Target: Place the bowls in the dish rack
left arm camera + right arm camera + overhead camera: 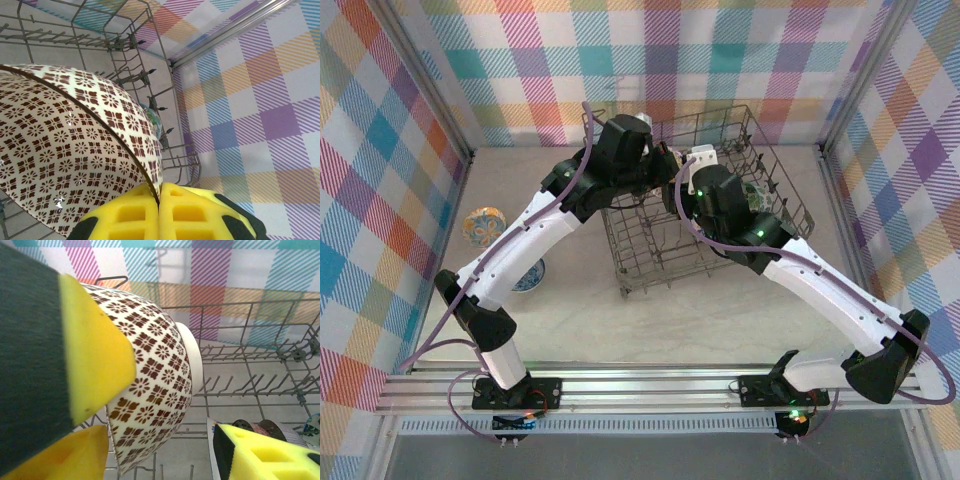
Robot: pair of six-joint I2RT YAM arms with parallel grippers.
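Note:
A beige bowl (65, 150) with a brown lattice pattern hangs on its side over the dish rack (775, 190), a grey wire basket. My left gripper (160, 192) is shut on its rim, one yellow pad inside and one outside. In the right wrist view the same bowl (155, 365) sits between the fingers of my right gripper (160, 440). That gripper is open, with a gap between its right finger (260, 455) and the bowl's wall. An orange-teal bowl (483, 226) and a blue-and-white bowl (530, 276) stand on the table left of the rack.
Other dishes stand in the rack's right part (272, 427), among the upright tines. Both arms meet over the rack's far left part. Checked walls close in the table on three sides.

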